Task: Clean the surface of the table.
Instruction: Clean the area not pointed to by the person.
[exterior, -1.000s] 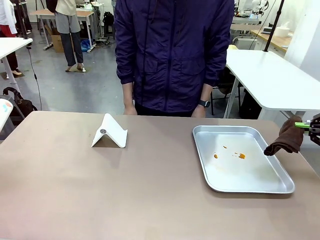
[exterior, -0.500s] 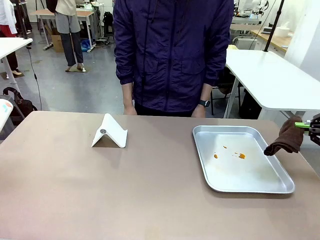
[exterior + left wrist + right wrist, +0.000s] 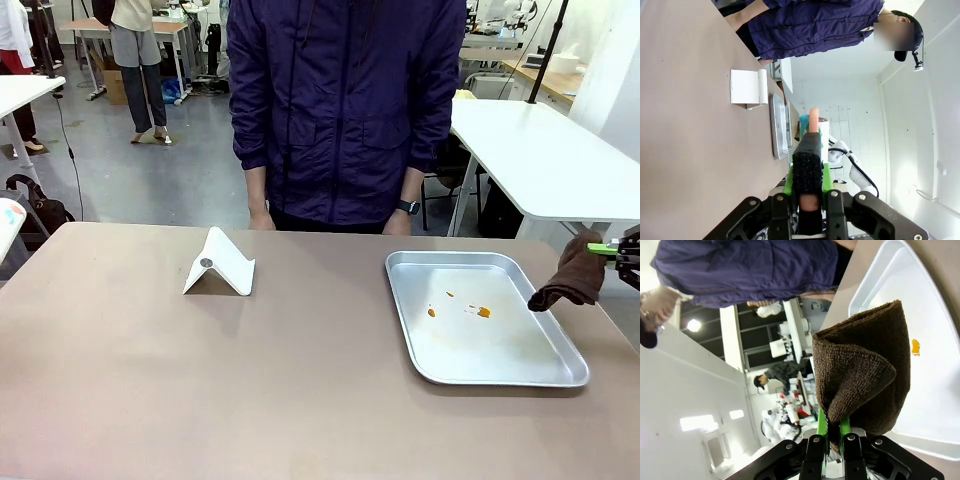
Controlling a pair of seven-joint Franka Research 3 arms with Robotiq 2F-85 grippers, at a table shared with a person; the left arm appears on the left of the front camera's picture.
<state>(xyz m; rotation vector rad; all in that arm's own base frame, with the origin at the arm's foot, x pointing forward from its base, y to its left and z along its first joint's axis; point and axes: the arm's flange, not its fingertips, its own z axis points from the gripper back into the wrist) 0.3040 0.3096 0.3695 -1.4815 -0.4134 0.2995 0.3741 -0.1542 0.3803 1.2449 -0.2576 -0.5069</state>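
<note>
Logged the taupe-brown table (image 3: 200, 380) spanning the front view, running under and past a silver tray (image 3: 500, 345) on every side. Found the tray lying flat on the table's right part, close to the right edge. Counted a few small orange spots (image 3: 484, 312) inside the tray, toward its far half.

Spotted the right end effector (image 3: 606, 249) just off the tray's right rim, raised above the table. Clamped tight on a dark brown cloth (image 3: 572, 275), gripped at a fold between the green pads. Noted the cloth drooping down and left from the pads toward the tray's right rim; cannot tell whether touching the rim. Seen from the right wrist as thick bunched folds in front of the tray, next to one orange spot.

Marked a white folded stand (image 3: 222, 263) upright on the table, well to the left of the tray.

Placed the left end effector (image 3: 808, 175) by its own wrist camera: off to the left of the tray, well apart from it, looking along the tabletop past the stand. Clamped on a black bristly brush (image 3: 808, 160) with a peach-coloured tip, held between the green pads.

Recorded a person (image 3: 345, 110) in a dark blue jacket at the table's far edge, beyond the tray's far left corner, with a watch on one wrist.
</note>
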